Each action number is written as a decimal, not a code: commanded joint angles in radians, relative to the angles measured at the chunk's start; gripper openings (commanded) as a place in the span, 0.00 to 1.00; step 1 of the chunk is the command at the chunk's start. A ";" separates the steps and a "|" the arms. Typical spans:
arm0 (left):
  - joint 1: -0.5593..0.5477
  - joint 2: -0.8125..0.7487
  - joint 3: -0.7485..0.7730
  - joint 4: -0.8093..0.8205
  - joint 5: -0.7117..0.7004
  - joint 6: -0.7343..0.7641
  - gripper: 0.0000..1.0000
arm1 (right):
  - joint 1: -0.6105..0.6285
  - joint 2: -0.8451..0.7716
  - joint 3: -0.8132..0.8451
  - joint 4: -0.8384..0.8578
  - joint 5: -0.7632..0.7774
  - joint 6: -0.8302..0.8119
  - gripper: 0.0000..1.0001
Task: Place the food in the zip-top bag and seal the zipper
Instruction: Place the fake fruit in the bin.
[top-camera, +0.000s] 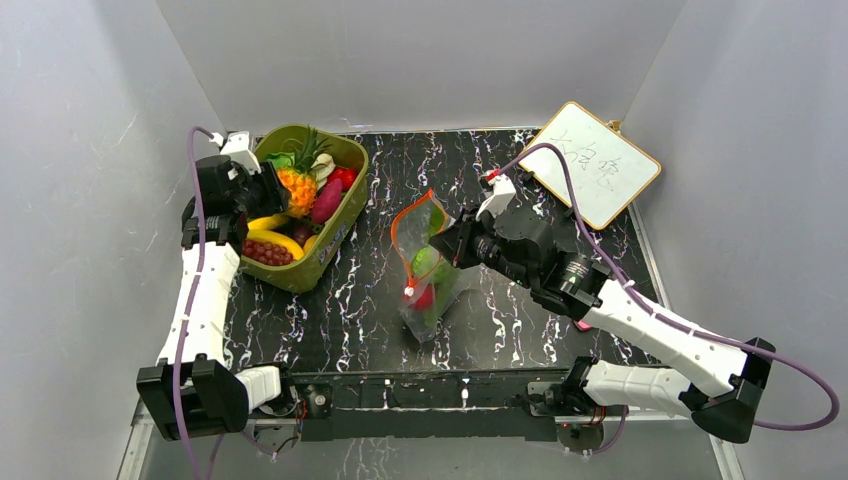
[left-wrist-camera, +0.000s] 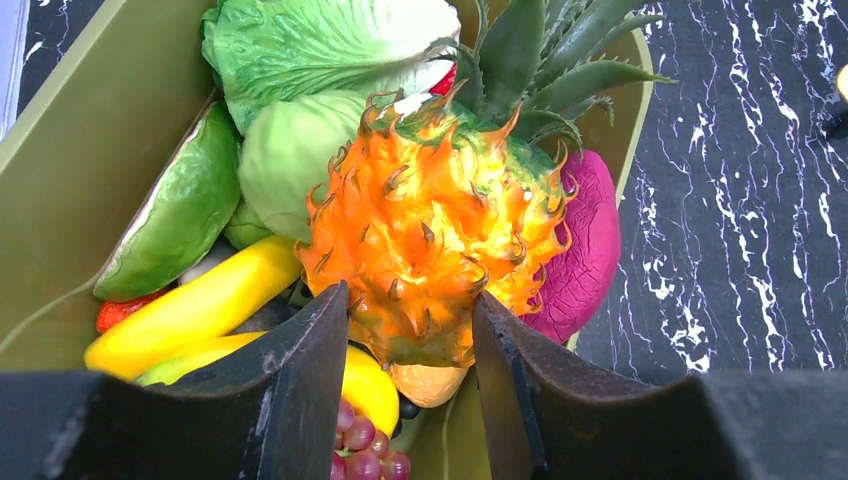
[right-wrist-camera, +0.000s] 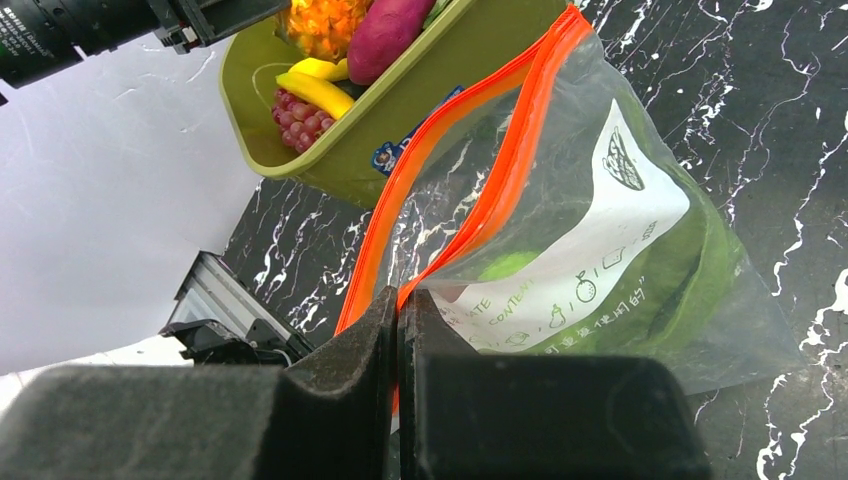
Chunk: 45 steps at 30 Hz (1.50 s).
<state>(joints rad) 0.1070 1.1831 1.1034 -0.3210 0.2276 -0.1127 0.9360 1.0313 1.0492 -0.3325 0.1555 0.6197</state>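
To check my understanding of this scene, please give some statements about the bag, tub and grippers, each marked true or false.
1. The right gripper pinches the zip-top bag at its orange zipper. True.
2. The bag is empty. False: green and red food lies inside.
3. The fingers of the left gripper flank the toy pineapple. True.
4. The zipper is sealed. False: its two strips stand apart.
5. The olive tub stands by the right arm. False: by the left arm.

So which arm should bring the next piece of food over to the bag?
Left. The left pincer is closed on the pineapple in the tub, while the right pincer is shut on the zipper of the zip-top bag, holding its mouth open.
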 joint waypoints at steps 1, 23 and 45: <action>-0.015 -0.067 -0.006 0.045 -0.001 -0.036 0.09 | 0.006 -0.003 0.028 0.114 0.019 0.011 0.00; -0.015 0.017 0.004 0.012 -0.298 0.017 0.17 | 0.005 0.018 0.021 0.129 0.013 0.059 0.00; -0.039 0.093 0.155 -0.214 0.122 -0.080 0.70 | 0.006 0.014 0.036 0.112 0.042 -0.001 0.00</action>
<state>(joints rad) 0.0822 1.2640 1.2308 -0.4625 0.2180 -0.2028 0.9360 1.0389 1.0492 -0.3031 0.1806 0.6434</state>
